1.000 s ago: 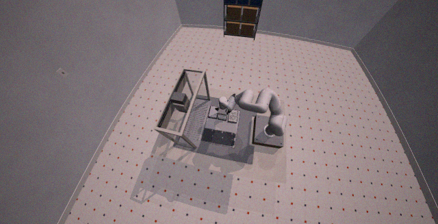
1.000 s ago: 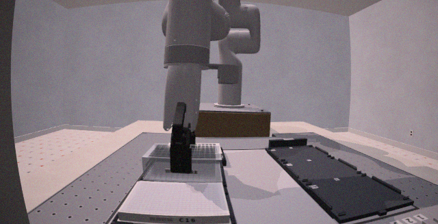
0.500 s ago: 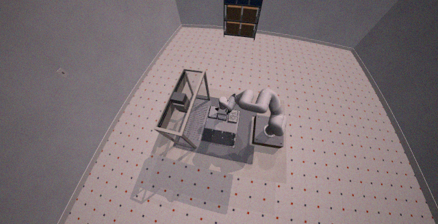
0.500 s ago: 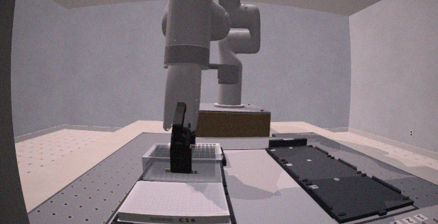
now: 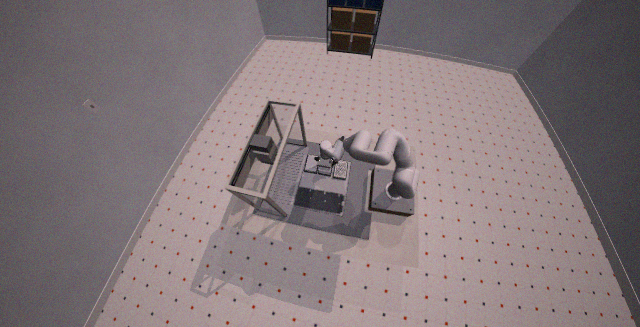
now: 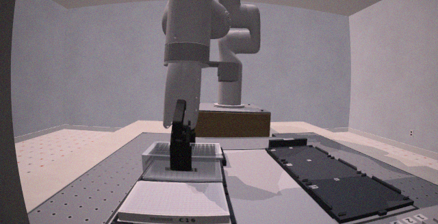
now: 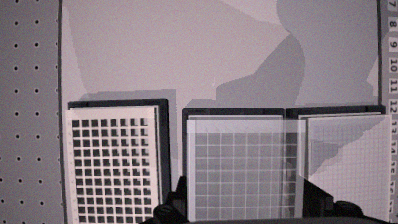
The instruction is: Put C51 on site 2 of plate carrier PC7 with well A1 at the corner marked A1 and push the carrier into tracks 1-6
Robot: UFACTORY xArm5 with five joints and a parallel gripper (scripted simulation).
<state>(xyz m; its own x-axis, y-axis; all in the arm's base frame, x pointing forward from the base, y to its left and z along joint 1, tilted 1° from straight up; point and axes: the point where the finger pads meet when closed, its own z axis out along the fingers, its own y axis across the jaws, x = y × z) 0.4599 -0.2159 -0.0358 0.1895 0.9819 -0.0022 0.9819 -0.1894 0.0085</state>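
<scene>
My gripper (image 7: 239, 193) (image 6: 181, 150) (image 5: 325, 163) is shut on C51 (image 7: 240, 165) (image 6: 205, 172), a translucent deep-well block, and grips it across its width at the middle nest S2. I cannot tell whether the block is lifted clear of the nest. C15 (image 7: 112, 170) (image 6: 205, 149) (image 5: 341, 169), a 96-well plate, lies in nest S1. C16 (image 7: 350, 165) (image 6: 174, 200), a fine-gridded 384-well plate, lies in nest S3. The dark carrier PC7 (image 6: 335, 179) (image 5: 320, 200) lies on the apron with its three sites bare, apart from the nests.
The pale apron (image 7: 200, 60) (image 6: 253, 183) lies between the nests and the carrier. Track numbers (image 7: 393, 75) run along its edge. The ribbed rails (image 5: 287, 172) and the framed instrument (image 5: 272, 117) stand beyond. The arm's pedestal (image 6: 233, 122) (image 5: 392, 202) is behind the nests.
</scene>
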